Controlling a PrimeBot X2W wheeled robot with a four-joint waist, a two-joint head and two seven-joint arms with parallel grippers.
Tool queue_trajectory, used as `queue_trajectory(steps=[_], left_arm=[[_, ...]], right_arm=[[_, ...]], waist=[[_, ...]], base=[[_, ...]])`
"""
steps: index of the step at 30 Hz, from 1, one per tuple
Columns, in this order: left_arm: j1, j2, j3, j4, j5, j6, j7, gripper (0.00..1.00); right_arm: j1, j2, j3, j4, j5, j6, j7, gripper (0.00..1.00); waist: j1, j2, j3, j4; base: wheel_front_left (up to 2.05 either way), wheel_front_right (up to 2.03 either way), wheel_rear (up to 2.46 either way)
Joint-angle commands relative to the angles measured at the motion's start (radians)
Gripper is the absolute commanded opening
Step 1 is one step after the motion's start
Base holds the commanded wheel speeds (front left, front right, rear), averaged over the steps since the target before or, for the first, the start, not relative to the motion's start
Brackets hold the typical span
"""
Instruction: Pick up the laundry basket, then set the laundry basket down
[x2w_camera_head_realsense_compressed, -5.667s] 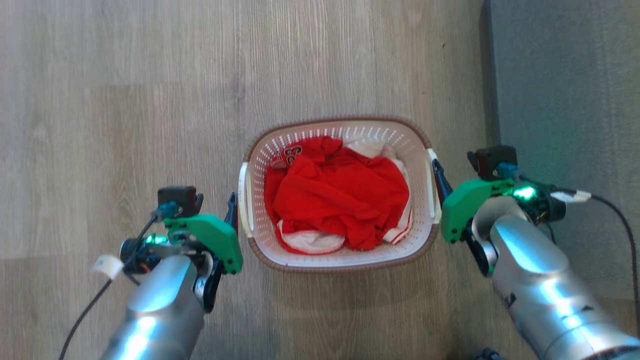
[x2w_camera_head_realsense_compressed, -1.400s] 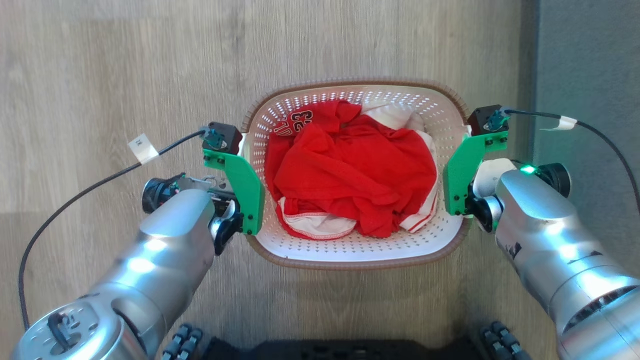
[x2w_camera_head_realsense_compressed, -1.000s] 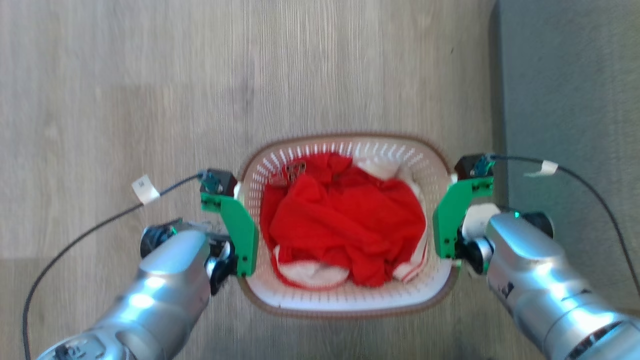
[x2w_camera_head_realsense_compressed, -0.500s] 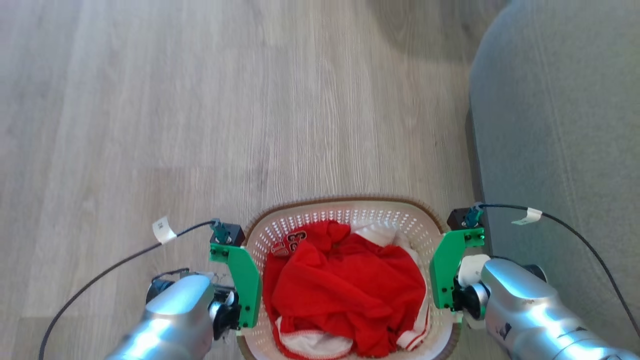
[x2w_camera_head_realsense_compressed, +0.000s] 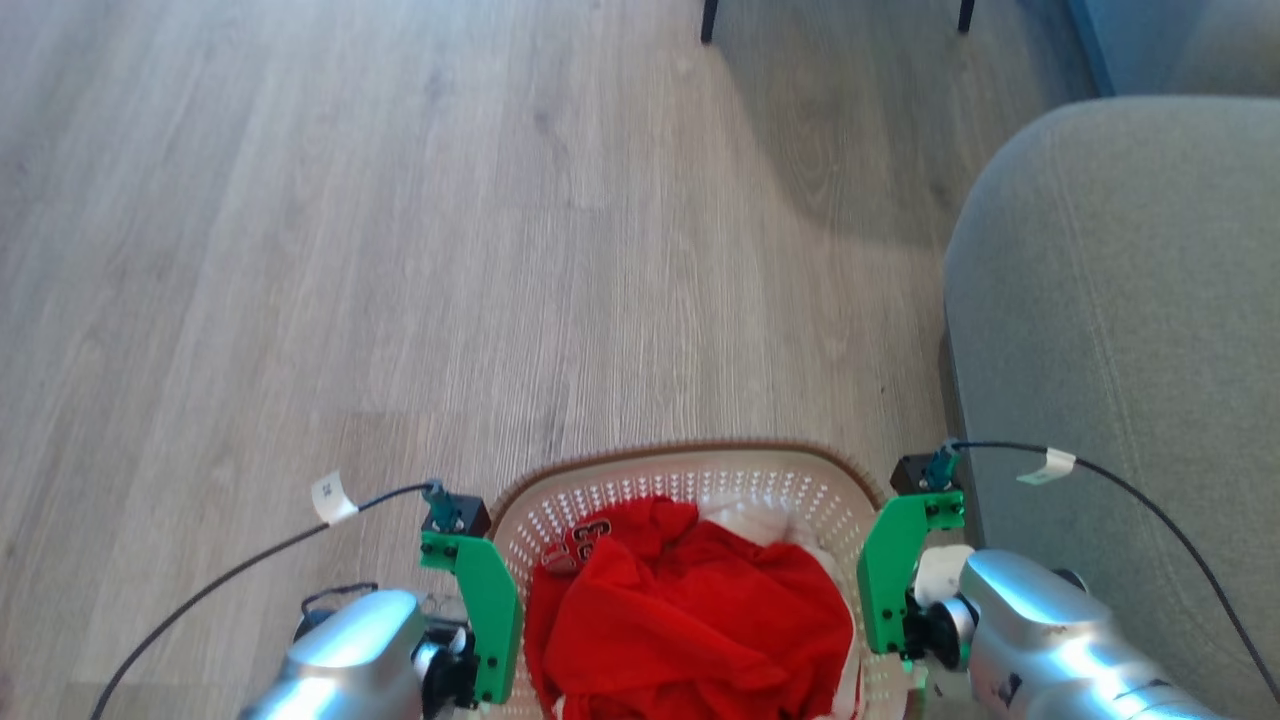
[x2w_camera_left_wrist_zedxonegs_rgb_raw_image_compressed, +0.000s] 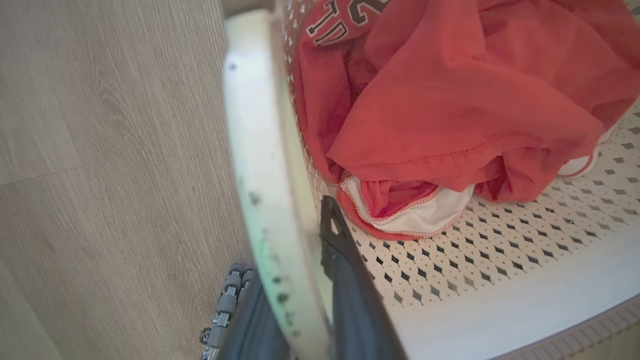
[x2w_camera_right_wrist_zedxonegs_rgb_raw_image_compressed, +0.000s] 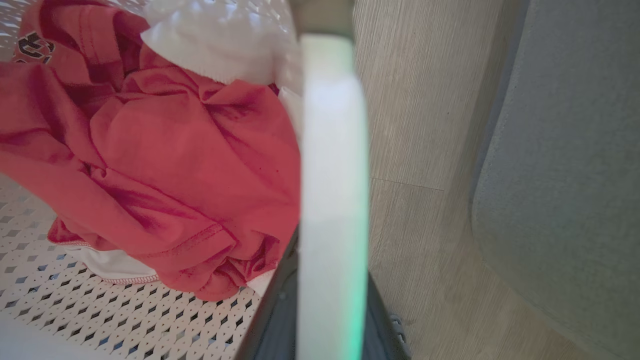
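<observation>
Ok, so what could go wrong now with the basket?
The laundry basket is held only by its side handles, one in the left gripper, one in the right gripper. If one slips, it may tip and spill the red clothes. The gray sofa sits close on the right, so the basket might bump it.

We see dark white-edged characters (x2w_camera_left_wrist_zedxonegs_rgb_raw_image_compressed: 350, 15) on the crumpled red fabric garment (x2w_camera_head_realsense_compressed: 700, 630), too folded to read with certainty.
</observation>
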Motion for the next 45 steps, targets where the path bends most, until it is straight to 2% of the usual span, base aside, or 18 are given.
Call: queue_trajectory(steps=[1, 15, 23, 45], left_arm=[[-0.019, 0.004, 0.001, -0.031, 0.003, -0.015, 0.011, 0.0], [-0.054, 0.019, 0.0, -0.053, 0.022, -0.015, 0.032, 0.0], [-0.062, 0.017, 0.0, -0.05, 0.033, -0.015, 0.027, 0.0], [-0.055, 0.007, 0.0, -0.055, 0.044, -0.016, 0.034, 0.0]], right_arm=[[-0.025, 0.021, 0.012, -0.033, 0.007, 0.007, -0.009, 0.0], [-0.026, 0.021, 0.068, -0.013, 0.057, 0.007, -0.01, 0.0], [-0.028, 0.021, 0.088, -0.013, 0.083, 0.007, -0.044, 0.0], [-0.036, 0.021, 0.145, -0.002, 0.143, 0.007, -0.046, 0.0]], waist=[[0.0001, -0.0001, -0.02, 0.006], [0.0001, -0.0001, -0.056, 0.02], [0.0001, -0.0001, -0.06, 0.017], [0.0001, -0.0001, -0.063, 0.007]], base=[[0.0, 0.0, 0.0], [0.0, 0.0, 0.0], [0.0, 0.0, 0.0], [0.0, 0.0, 0.0]])
